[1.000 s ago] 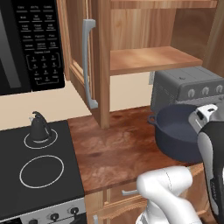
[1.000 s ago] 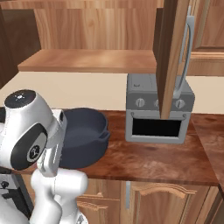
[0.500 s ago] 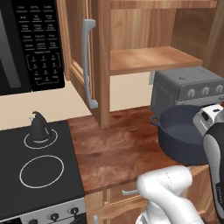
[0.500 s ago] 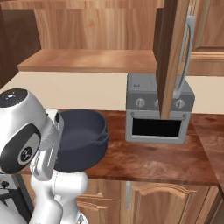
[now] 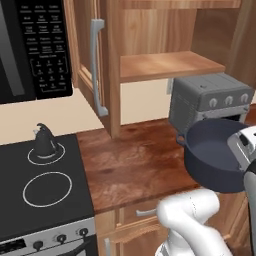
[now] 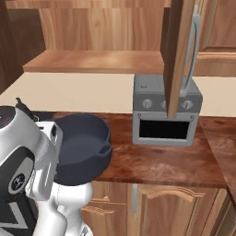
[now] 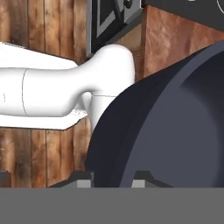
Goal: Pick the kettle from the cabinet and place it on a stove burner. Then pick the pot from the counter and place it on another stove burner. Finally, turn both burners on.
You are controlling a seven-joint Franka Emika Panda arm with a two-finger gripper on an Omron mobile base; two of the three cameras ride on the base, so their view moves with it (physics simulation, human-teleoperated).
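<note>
The dark blue-grey pot (image 5: 219,156) (image 6: 82,144) hangs a little above the reddish counter (image 5: 135,160) near its front edge, slightly tipped. My gripper (image 7: 113,178) is shut on the pot's rim (image 7: 175,131), one fingertip on each side of the wall. The small black kettle (image 5: 44,141) stands upright on the small back stove burner (image 5: 59,153) of the black cooktop (image 5: 75,210), far left of the pot. A larger white ring (image 5: 47,189) in front of it is bare. The wooden cabinet (image 5: 111,65) stands open, its shelf (image 5: 165,65) bare.
A grey toaster oven (image 5: 210,97) (image 6: 166,110) sits on the counter right behind the pot. A black microwave (image 5: 35,50) hangs above the stove. The open cabinet door (image 6: 179,55) juts out over the counter. Stove knobs (image 5: 37,245) line the front panel.
The pot has come up off the counter and drifted a little toward the front edge, tipping slightly, with the gripper still shut on its rim. The kettle has not moved.
</note>
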